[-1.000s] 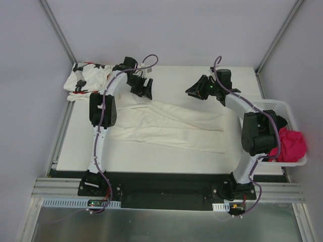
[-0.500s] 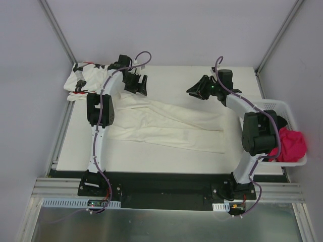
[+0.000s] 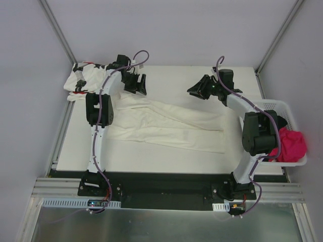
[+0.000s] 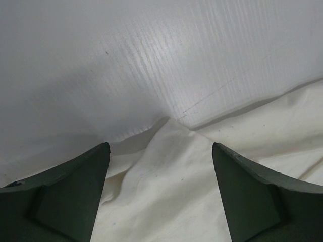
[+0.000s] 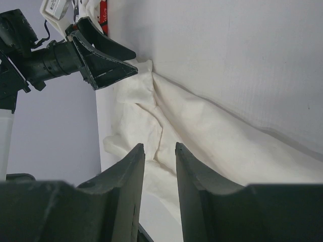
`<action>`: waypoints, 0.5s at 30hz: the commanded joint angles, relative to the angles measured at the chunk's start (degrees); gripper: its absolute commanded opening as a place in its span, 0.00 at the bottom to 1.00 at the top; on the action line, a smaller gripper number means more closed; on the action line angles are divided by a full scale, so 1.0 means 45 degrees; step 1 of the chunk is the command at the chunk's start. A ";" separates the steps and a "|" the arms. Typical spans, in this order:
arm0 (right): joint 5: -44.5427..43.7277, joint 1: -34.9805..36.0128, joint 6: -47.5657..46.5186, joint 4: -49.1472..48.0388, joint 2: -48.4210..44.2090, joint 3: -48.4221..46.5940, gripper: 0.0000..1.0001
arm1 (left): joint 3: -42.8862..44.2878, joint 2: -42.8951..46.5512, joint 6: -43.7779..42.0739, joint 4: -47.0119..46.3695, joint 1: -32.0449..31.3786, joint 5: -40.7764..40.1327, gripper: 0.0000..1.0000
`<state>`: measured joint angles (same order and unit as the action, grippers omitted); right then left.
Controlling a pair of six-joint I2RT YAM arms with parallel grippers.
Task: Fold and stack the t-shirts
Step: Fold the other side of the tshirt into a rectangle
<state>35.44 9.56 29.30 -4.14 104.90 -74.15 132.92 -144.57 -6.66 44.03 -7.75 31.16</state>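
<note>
The plain cream-white t-shirt [image 3: 166, 123] lies spread across the middle of the table, folded into a long band. My left gripper [image 3: 140, 88] hovers open over its far left corner. In the left wrist view the wide-apart fingers [image 4: 75, 194] frame that corner of the cream t-shirt [image 4: 171, 186], and the left gripper [image 4: 160, 145] holds nothing. My right gripper [image 3: 194, 91] hangs above the table behind the shirt's far edge. Its jaws stand a narrow gap apart and empty in the right wrist view, with the right gripper [image 5: 159, 145] looking along the cream t-shirt [image 5: 202, 131]. The star-print t-shirt [image 3: 83, 78] is bunched at the far left corner.
A white perforated basket [image 3: 282, 108] stands off the table's right edge with a pink cloth [image 3: 292, 143] in it. Grey walls and metal frame posts close in the back and sides. The left gripper [image 5: 101, 65] shows in the right wrist view.
My left gripper has shifted a little back and left, toward the cream shirt's far corner. The right arm has hardly moved, and the shirts lie as before.
</note>
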 commanded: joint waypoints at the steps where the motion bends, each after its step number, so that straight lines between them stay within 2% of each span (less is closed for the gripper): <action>1: 0.0327 -0.0113 0.0149 -0.0583 -0.0714 -0.0046 0.34 | -0.0221 0.0115 -0.0102 0.0293 -0.0309 0.0556 0.81; 9: 0.0425 -0.0191 0.0325 -0.0837 -0.0987 0.0208 0.34 | -0.0612 0.0213 -0.0240 0.0723 -0.0524 0.0655 0.79; 15: 0.0503 -0.0230 0.0403 -0.0935 -0.1066 0.0286 0.34 | -0.0730 0.0252 -0.0181 0.0704 -0.0739 0.0713 0.74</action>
<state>36.16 8.99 30.55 -5.39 104.07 -72.90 130.78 -144.55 -6.94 44.36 -9.82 32.97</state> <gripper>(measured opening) 0.338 0.760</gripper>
